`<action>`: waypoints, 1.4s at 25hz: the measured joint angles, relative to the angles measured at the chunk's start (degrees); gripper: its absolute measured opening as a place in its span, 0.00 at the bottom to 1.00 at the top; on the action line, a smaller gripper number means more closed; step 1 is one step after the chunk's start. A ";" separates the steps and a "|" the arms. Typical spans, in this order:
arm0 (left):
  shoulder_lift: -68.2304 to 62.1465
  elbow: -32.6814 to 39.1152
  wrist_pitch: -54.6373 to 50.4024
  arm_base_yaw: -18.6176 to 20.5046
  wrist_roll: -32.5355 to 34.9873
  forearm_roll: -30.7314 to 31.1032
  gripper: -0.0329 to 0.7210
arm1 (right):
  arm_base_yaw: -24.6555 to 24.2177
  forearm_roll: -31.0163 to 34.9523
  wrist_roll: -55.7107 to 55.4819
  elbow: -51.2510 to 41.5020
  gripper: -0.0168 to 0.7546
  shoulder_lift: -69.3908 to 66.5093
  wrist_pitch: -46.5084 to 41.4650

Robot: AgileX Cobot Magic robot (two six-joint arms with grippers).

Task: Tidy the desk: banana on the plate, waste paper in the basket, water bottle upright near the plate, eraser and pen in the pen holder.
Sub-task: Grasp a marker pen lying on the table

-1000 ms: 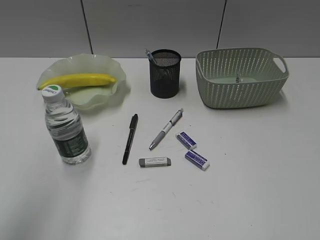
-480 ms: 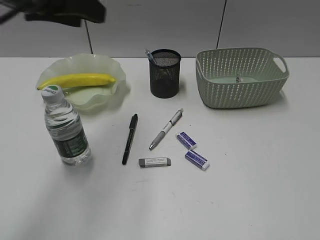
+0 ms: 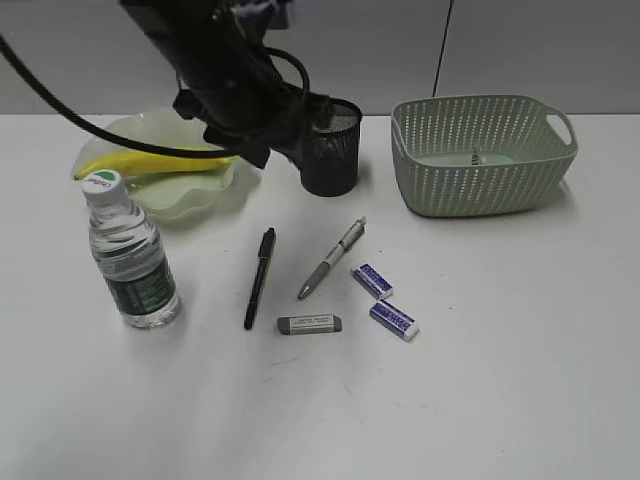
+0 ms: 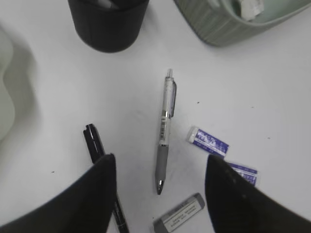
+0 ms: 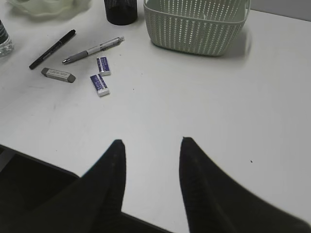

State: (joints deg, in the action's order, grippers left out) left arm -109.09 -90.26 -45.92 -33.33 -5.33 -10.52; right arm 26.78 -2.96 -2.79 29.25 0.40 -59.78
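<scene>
The banana [image 3: 150, 160] already lies in the plate [image 3: 215, 125] at the far left of the desk [image 3: 500, 380], and the water bottle [image 3: 130, 255] stands upright just near of the plate, so those two jobs look finished. A small pale wad that seems to be the waste paper [image 3: 477, 156] sits inside the basket [image 3: 485, 185] at the far right. What remains is the loose stationery in the middle: a black pen [image 3: 260, 275], a silver pen [image 3: 332, 258], a grey eraser [image 3: 309, 323] and two blue-and-white erasers [image 3: 373, 281] [image 3: 393, 320], all lying flat, apart from one another, on the near side of the pen holder [image 3: 330, 150].

The left end effector [image 4: 160, 194] hangs above these items with its jaws spread wide and nothing between them; the silver pen lies in line with the gap. In the outside view its arm reaches over the plate and partly hides the pen holder, which already has one pen [image 3: 298, 108] in it.

The right end effector [image 5: 150, 165] waits high over the near right of the desk, open and empty, well apart from everything.
</scene>
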 joint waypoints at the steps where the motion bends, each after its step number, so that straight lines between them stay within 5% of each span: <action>1: -1.88 -1.59 -1.72 -0.53 -2.06 1.73 0.62 | 0.00 0.00 0.00 0.00 0.42 0.00 0.00; 6: -10.06 -8.63 -10.43 -1.29 -10.45 7.81 0.62 | 0.00 0.00 0.00 0.00 0.42 0.00 0.00; 23: -23.52 -12.12 -13.44 -1.29 -12.50 11.50 0.61 | 0.00 0.00 0.05 0.00 0.42 0.00 0.00; 31: -24.45 -12.37 -13.55 -1.29 -12.50 15.41 0.25 | 0.00 0.00 0.05 0.00 0.42 0.00 0.00; 35: -24.45 -12.40 -13.55 -1.29 -12.50 15.55 0.16 | 0.00 0.00 0.05 0.00 0.42 0.00 0.00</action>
State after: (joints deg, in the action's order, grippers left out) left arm -133.54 -102.66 -59.47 -34.63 -17.83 5.03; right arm 26.78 -2.96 -2.74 29.25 0.40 -59.78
